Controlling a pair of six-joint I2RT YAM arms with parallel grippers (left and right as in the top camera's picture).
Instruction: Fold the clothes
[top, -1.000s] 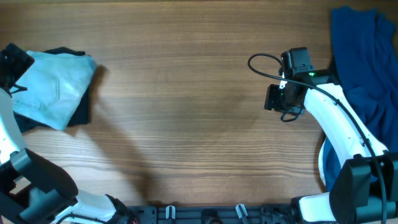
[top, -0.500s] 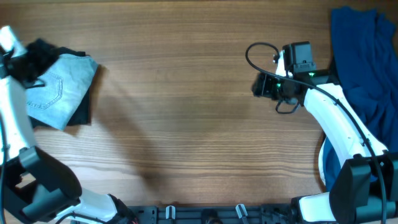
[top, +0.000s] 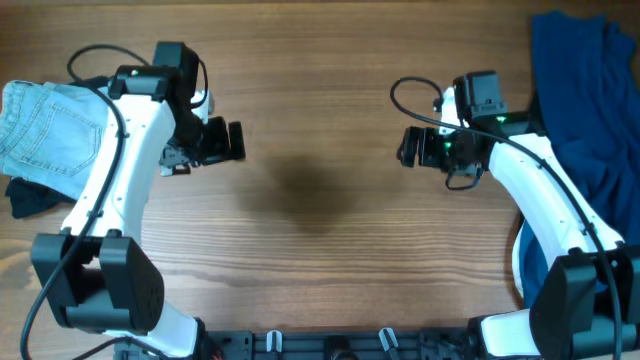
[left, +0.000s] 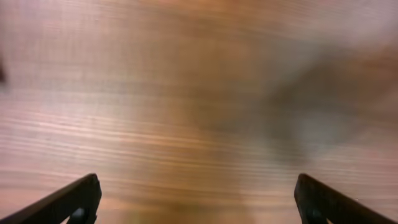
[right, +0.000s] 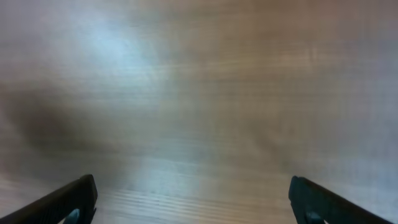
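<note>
The crumpled deep-blue cloth garment (top: 585, 90) is lying lengthwise down the frame's right edge, behind the right gripper (top: 409, 147), whose jaws, like the left gripper's (top: 234, 142), are gaping empty.

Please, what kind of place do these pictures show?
Probably a robot test bench rather than a home: a wooden table, the left gripper and right gripper on white arms mounted at its edge, and denim shorts and a deep-blue garment lying at the sides.
</note>
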